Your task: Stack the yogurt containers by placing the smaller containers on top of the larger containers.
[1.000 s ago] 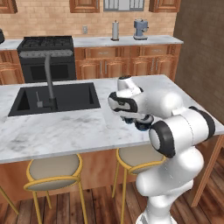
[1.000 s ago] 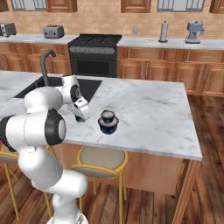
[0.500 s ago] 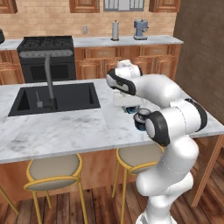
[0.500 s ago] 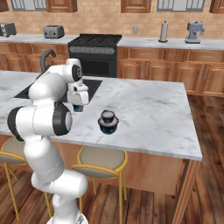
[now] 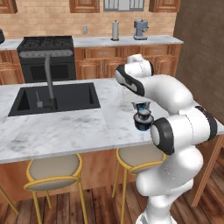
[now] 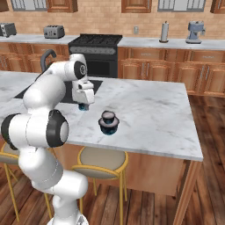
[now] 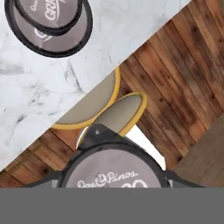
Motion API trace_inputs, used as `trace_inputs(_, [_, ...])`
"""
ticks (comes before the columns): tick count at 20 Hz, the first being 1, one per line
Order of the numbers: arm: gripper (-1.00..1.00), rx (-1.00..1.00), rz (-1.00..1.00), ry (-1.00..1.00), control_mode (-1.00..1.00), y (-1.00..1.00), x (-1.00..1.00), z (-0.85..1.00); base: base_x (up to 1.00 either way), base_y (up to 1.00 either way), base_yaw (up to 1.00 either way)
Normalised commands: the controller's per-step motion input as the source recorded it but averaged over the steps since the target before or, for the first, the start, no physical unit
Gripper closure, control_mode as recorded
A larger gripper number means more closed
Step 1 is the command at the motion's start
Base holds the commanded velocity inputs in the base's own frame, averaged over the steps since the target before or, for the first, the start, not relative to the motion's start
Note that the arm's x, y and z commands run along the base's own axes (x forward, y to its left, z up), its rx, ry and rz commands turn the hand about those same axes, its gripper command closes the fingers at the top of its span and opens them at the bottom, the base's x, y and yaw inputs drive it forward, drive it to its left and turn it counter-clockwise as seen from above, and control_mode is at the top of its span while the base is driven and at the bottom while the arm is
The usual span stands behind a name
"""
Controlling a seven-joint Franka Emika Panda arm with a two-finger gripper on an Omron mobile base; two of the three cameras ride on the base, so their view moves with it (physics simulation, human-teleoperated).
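Held small cup (image 7: 114, 173): black rim, pinkish-grey lid, white script. Counter (image 7: 35, 96): white, grey-veined. Stool (image 7: 114, 114) beyond claw: yellow rim.

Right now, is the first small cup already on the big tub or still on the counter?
On the tub: one small cup sits upright on the big tub. The gripper carries the second cup.

A glossy white arm (image 5: 175, 105) of rounded, bulbous segments — dark charcoal rings and caps at each joint — rises from a white base to a boxy white hand (image 6: 83, 94) with dark trim.
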Motion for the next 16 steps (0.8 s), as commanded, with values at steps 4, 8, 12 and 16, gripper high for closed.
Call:
trace_inputs(4, [1.0, 0.0, 0.0, -0.27, -1.0, -0.41, -0.29, 0.05, 0.0, 0.0, 0.0])
trace_inputs(8, [1.0, 0.0, 0.0, -0.07, -1.0, -0.28, -0.03, 0.23, 0.0, 0.0, 0.0])
trace_inputs(12, [1.0, 0.0, 0.0, 0.0, -1.0, -0.22, 0.0, 0.35, 0.0, 0.0, 0.0])
trace_inputs(16, [1.0, 0.0, 0.0, 0.0, -1.0, -0.11, 0.13, 0.31, 0.0, 0.0, 0.0])
